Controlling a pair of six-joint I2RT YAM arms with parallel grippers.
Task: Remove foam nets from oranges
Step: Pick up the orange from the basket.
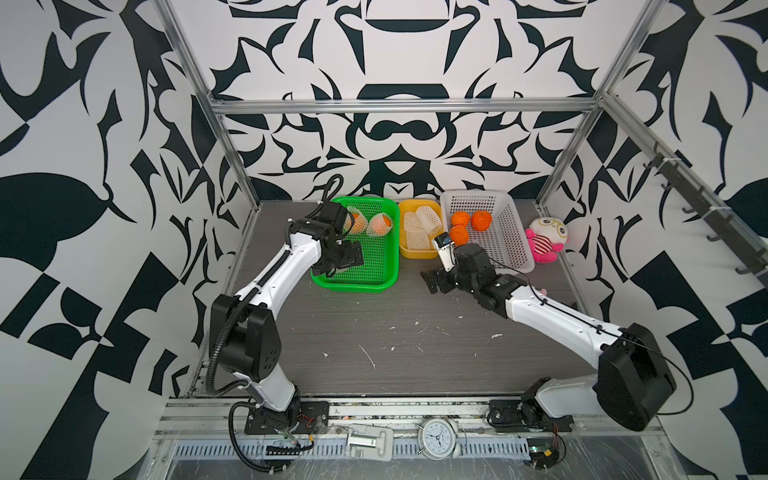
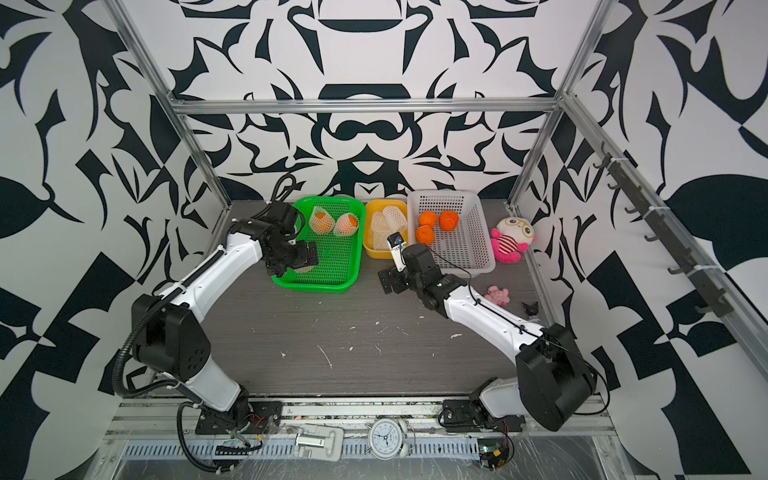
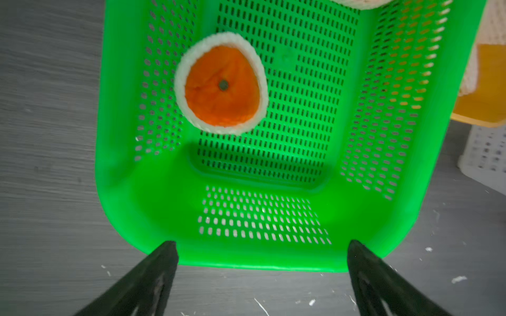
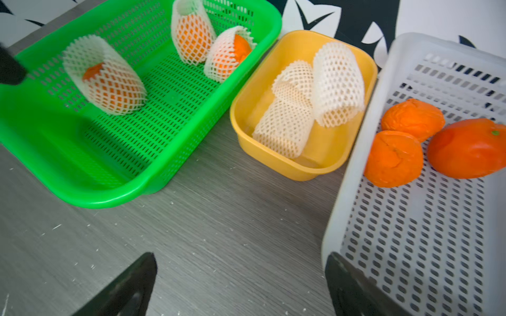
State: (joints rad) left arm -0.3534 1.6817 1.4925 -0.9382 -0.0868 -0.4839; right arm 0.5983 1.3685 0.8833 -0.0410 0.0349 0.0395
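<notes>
Clock point(image 1: 437, 437), flecked grey tabletop point(image 1: 395, 332), patterned walls point(image 1: 395, 50)

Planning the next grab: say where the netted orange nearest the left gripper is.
Left wrist view: the netted orange sits at the left front of the green basket, under the open left gripper, the edge of another netted orange farther back.

Right under the left end effector point(image 1: 338, 262), one netted orange point(image 3: 221, 87) is almost wholly hidden in both top views.
</notes>
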